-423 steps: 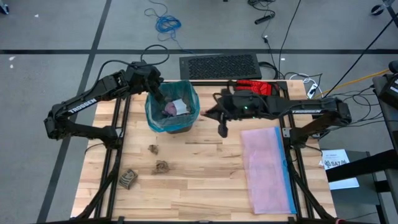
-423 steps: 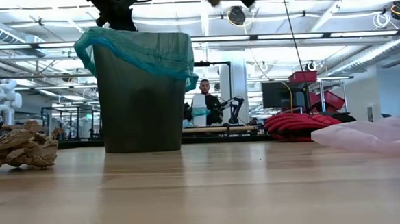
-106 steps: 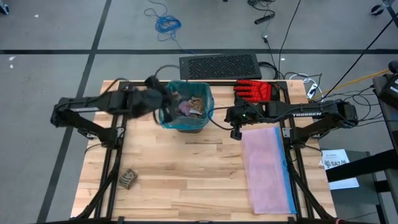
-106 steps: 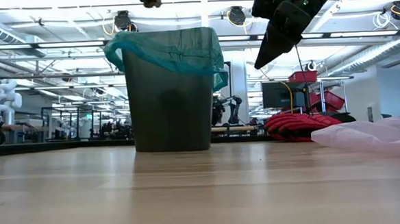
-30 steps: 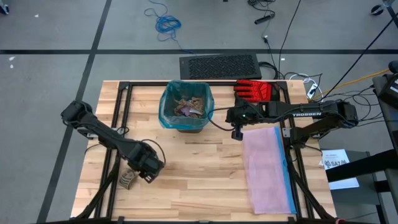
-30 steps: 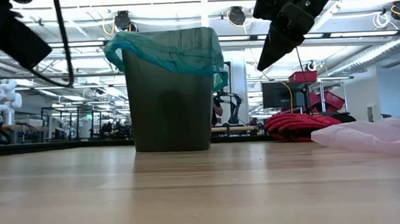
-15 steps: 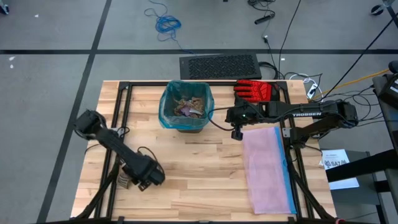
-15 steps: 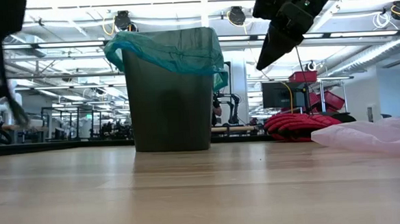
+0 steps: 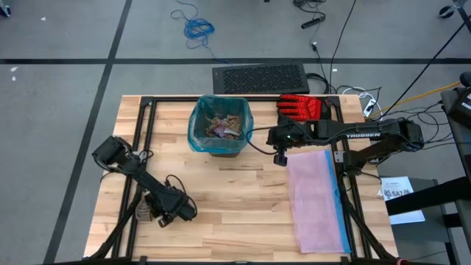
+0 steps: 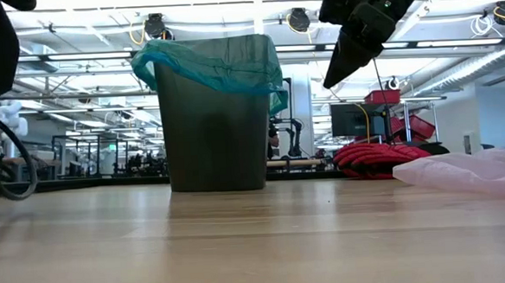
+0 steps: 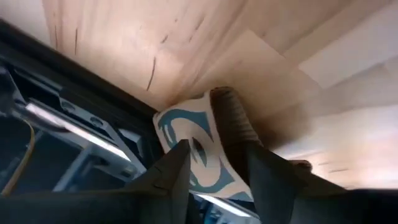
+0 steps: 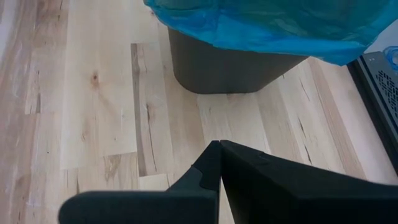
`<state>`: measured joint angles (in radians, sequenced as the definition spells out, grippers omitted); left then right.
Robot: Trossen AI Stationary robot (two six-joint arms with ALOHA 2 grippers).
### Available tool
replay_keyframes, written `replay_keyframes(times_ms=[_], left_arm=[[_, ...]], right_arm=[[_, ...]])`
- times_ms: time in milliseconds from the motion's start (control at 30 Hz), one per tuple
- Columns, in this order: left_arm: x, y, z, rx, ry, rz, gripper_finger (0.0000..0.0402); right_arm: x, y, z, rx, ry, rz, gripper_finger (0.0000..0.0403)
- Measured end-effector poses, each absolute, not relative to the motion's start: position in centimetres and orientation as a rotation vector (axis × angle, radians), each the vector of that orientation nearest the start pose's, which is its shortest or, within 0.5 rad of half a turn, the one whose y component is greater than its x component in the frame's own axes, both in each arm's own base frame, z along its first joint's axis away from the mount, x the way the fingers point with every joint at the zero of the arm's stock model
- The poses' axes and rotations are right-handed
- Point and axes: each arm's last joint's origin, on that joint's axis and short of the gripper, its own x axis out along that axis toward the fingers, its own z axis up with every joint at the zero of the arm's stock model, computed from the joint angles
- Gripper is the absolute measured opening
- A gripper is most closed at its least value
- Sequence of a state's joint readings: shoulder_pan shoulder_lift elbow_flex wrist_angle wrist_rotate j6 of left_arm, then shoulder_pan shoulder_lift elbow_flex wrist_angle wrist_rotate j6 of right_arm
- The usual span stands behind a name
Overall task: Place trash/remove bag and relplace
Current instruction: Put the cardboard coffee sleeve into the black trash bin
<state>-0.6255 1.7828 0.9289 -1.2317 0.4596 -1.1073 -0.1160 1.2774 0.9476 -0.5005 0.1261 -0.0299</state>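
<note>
A dark bin (image 9: 219, 151) lined with the teal bag (image 9: 199, 132) stands at the table's far middle, with brown and purple trash (image 9: 221, 126) inside. One printed cardboard sleeve lies on the wood near the table's left edge, partly under my left gripper in the high view. My left gripper (image 11: 202, 121) slants down over it, one finger on each side (image 9: 154, 215). My right gripper (image 12: 219, 146) hangs shut above the table, just right of the bin (image 9: 280, 157). My left gripper has its two fingers (image 11: 230, 118) on either side of the sleeve's edge (image 11: 199, 146), slanting down from above. The sleeve stands up off the table. Whether the fingers touch it, I cannot tell.
A pale pink bag (image 9: 316, 195) is spread over the table's right side. A red-and-black glove (image 9: 302, 107) lies at the far right, and a black mat (image 9: 260, 79) beyond the far edge. Black frame rails (image 9: 136, 169) run along the left side.
My left gripper has come down toward the table's near left, onto the sleeve, and has tipped more steeply downward. The sleeve, in view beside it a second ago, still shows beside it in the high view.
</note>
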Motion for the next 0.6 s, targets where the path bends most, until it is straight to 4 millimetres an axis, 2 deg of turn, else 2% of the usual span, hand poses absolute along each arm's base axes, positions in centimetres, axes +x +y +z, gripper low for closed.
replay_keyframes(times_ms=[67,200,400,600], left_arm=[[18.4,-14.9,13.6,-0.39,2.203,0.533,0.0103],[18.8,-15.2,14.1,-0.345,2.194,0.452,0.0016],[20.0,-15.5,15.4,-0.285,2.086,0.386,0.0003],[21.8,-14.0,19.2,-0.269,1.903,0.409,0.0001]], right_arm=[[25.8,-3.4,26.3,-0.032,0.833,-0.215,0.0],[25.8,-3.4,26.3,-0.032,0.833,-0.215,0.0],[25.8,-3.4,26.3,-0.032,0.833,-0.215,0.0],[25.8,-3.4,26.3,-0.033,0.833,-0.216,0.0]])
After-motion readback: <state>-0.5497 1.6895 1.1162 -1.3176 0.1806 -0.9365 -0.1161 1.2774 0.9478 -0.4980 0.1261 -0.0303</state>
